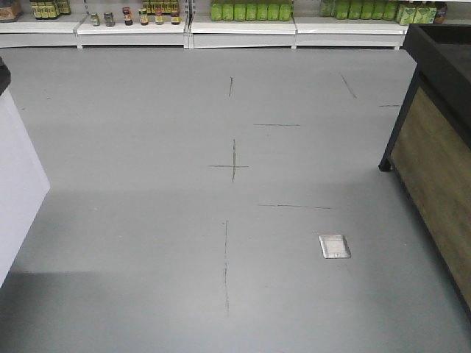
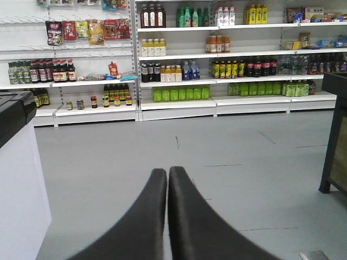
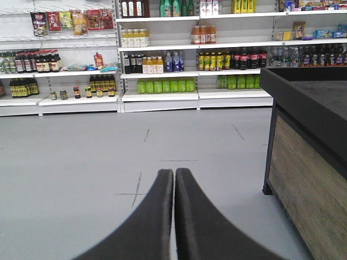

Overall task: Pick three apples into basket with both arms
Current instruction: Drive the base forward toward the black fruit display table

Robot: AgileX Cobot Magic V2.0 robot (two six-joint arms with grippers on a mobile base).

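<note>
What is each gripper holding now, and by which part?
Nothing is held. The left gripper and the right gripper are both shut, with nothing between their fingers.

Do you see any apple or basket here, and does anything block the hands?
No apple or basket shows in any view, so that path cannot be judged. The left hand and right hand, both shut, face bare floor; a dark counter stands off to the right.

left gripper [image 2: 167,173] and right gripper [image 3: 174,174] — both with fingertips pressed together, holding nothing — point level ahead.
</note>
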